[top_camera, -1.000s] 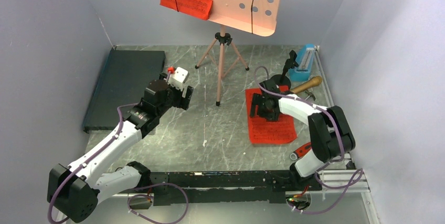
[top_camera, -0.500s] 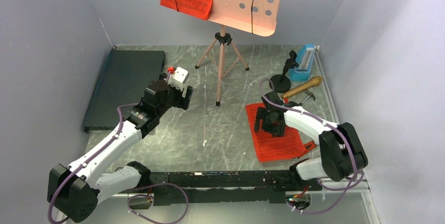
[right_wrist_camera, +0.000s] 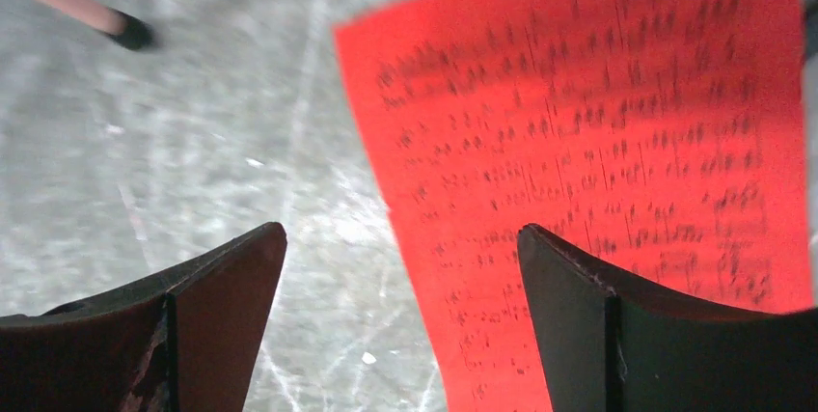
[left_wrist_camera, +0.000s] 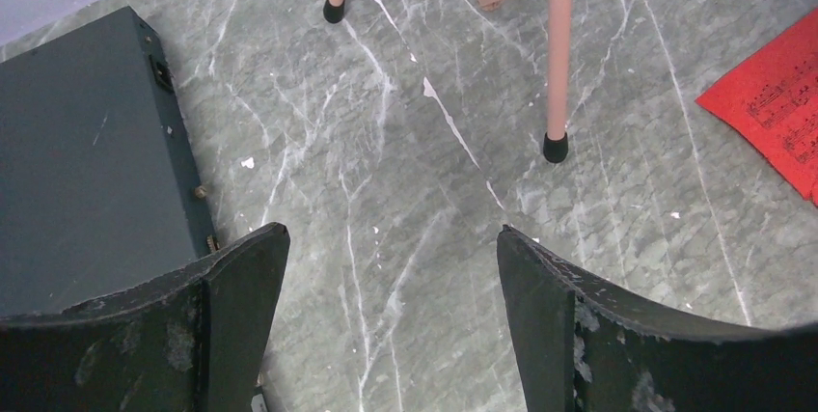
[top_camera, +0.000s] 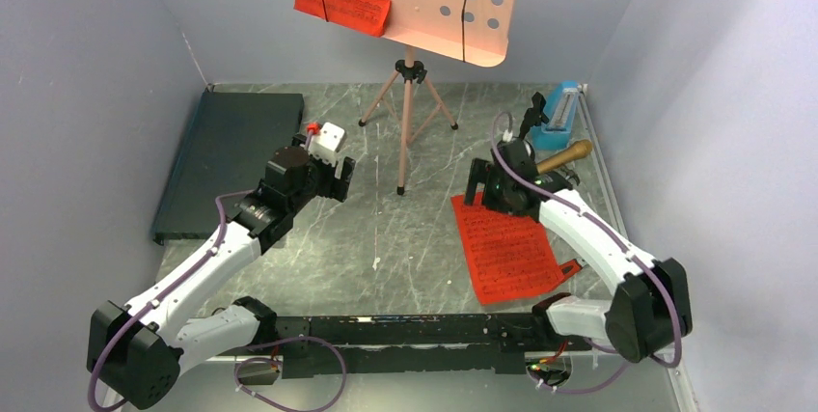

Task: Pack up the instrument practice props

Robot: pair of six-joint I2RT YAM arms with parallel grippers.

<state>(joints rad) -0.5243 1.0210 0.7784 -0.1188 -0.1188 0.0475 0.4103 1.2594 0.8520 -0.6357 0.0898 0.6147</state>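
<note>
Right fingers [right_wrist_camera: 231,277] raised over red sheet [top_camera: 506,253] far edge beside microphone [top_camera: 564,154]; left fingers [left_wrist_camera: 241,277] (right too) spread, empty.

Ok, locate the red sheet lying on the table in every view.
Top: sheet, right of centre, near side.
Left wrist: sheet corner at the right edge.
Right wrist: sheet fills the upper right.
Shared: stand's black foot, left of the sheet in all three.
</note>
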